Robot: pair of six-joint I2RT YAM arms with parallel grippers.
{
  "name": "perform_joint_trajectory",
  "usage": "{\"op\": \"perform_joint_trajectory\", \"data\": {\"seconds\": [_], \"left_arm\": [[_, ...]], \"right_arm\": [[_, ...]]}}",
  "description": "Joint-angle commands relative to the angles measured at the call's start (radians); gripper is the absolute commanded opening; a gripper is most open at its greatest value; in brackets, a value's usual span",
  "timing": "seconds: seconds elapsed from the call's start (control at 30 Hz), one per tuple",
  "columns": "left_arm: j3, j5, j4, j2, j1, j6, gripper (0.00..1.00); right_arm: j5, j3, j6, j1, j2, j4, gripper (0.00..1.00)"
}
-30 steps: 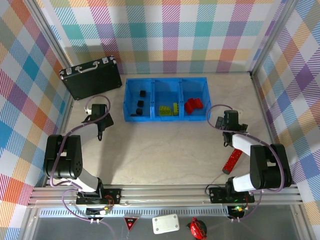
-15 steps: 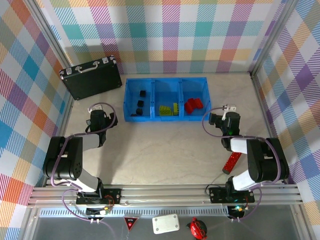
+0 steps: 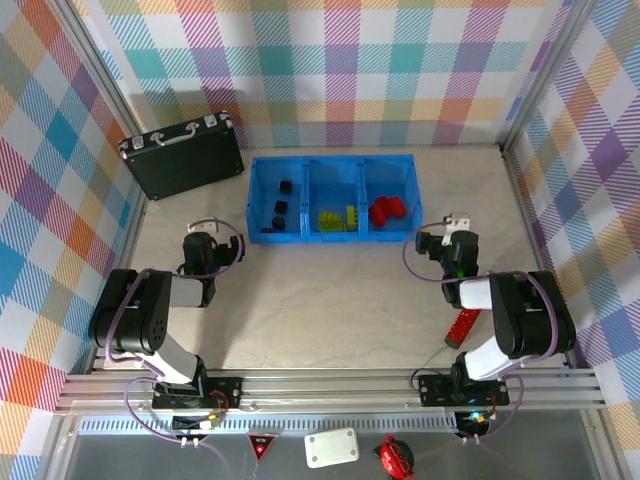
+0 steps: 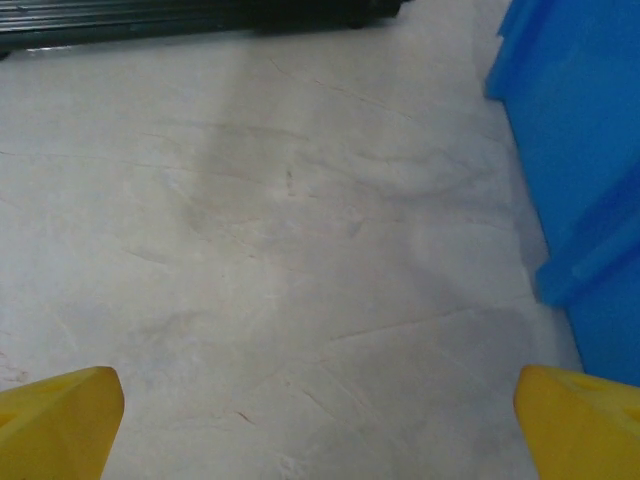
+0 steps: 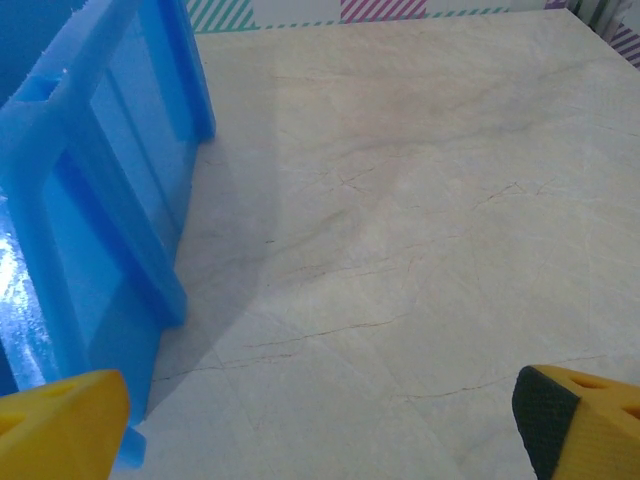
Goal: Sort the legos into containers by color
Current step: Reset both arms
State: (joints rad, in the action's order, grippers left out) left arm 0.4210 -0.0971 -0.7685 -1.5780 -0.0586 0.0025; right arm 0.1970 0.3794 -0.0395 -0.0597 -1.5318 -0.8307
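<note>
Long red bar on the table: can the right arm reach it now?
Probably, but awkwardly: nothing lies on the long red bar, yet it sits behind the open right end effector, close beside that arm.

Set high above the near edge, looking down over the whole worktop (image 3: 330,300). Low and close at the left wrist, facing the far side, blue bin (image 4: 590,150) at right edge. Likewise at the right wrist, bin at left. Shared: bin ends, bare worktop.
</note>
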Motion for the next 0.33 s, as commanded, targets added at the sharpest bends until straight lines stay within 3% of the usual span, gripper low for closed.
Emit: {"op": "perform_joint_trajectory", "data": {"seconds": [0.0, 0.3], "left_arm": [[-0.003, 0.008, -0.075, 0.001, -0.010, 0.031, 1.00], [-0.004, 0.006, -0.081, 0.000, -0.011, 0.031, 1.00]], "right_arm": [[-0.010, 0.010, 0.005, 0.003, -0.002, -0.038, 0.99], [-0.028, 0.012, 0.001, 0.013, 0.001, -0.033, 0.99]]}}
